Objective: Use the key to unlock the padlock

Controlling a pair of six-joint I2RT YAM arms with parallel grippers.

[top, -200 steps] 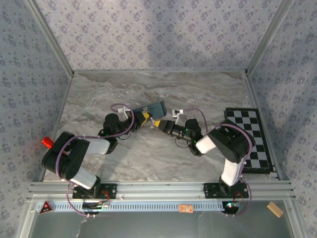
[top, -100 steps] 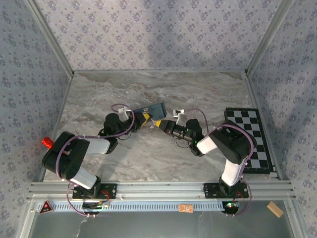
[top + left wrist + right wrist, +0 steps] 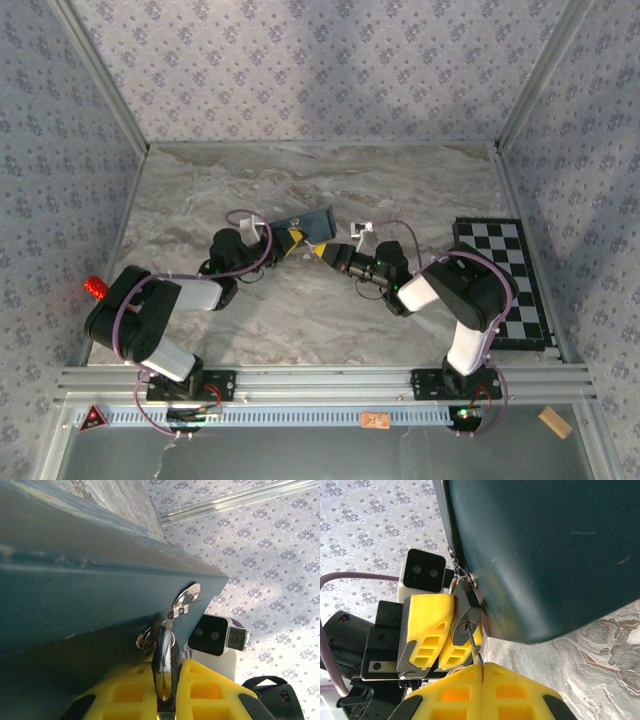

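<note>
**Top view.** Your two arms meet at mid-table. The left gripper (image 3: 290,240) and right gripper (image 3: 322,250) sit nose to nose just under the near corner of the blue box (image 3: 308,220). The jaws and the lock are too small here to tell apart. A chessboard (image 3: 505,280) lies flat at the right edge, partly hidden by the right arm's elbow. A small red object (image 3: 95,288) sits by the left arm's elbow. A wooden block (image 3: 553,421) rests below the front rail (image 3: 320,382). The table (image 3: 400,190) is grey-veined marble, with floral-patterned walls (image 3: 300,70) on three sides.

**Left wrist.** The box blocks most of your sight. The padlock (image 3: 162,655) hangs from the metal hasp (image 3: 186,599) at the box corner. The left jaws are clamped on its black body, with the yellow fingers (image 3: 125,695) tight on both sides. The right wrist's camera housing (image 3: 216,635) sits just behind.

**Right wrist.** The box looms at upper right, with marble below it. You can see the key (image 3: 471,640) seated in the keyhole on the padlock's end. The right jaws are pressed together on the key's head.
</note>
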